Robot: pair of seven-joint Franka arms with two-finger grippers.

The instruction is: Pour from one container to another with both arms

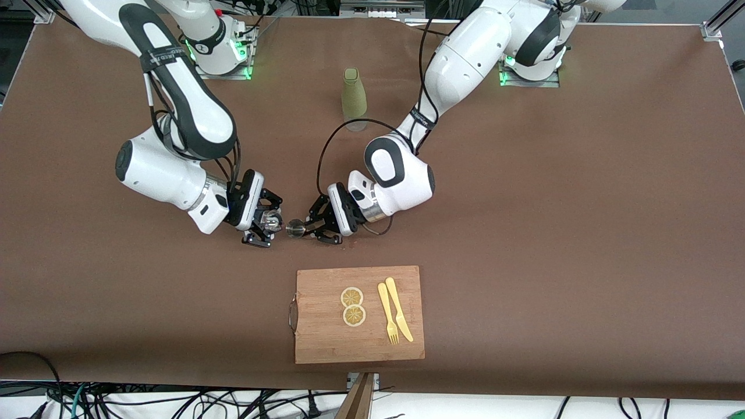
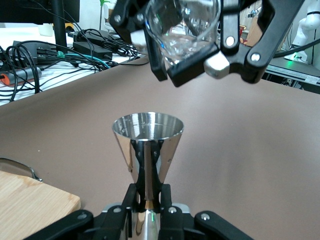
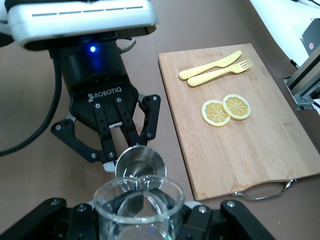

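Note:
A clear glass (image 1: 270, 221) is held above the table, tipped toward a steel jigger (image 1: 295, 228), with my right gripper (image 1: 265, 224) shut on it. My left gripper (image 1: 311, 224) is shut on the jigger's narrow waist. In the left wrist view the jigger (image 2: 147, 145) stands mouth up in my left gripper (image 2: 148, 200), and the glass (image 2: 182, 30) hangs just above it. In the right wrist view the glass (image 3: 139, 207) rim overlaps the jigger (image 3: 141, 164) mouth, with my right gripper (image 3: 140, 222) round the glass. I cannot tell whether any liquid is flowing.
A green bottle (image 1: 354, 100) stands between the two arm bases. A wooden cutting board (image 1: 359, 349) lies nearer the front camera than the grippers. On it are two lemon slices (image 1: 352, 305), a yellow fork (image 1: 387, 314) and a yellow knife (image 1: 398, 308).

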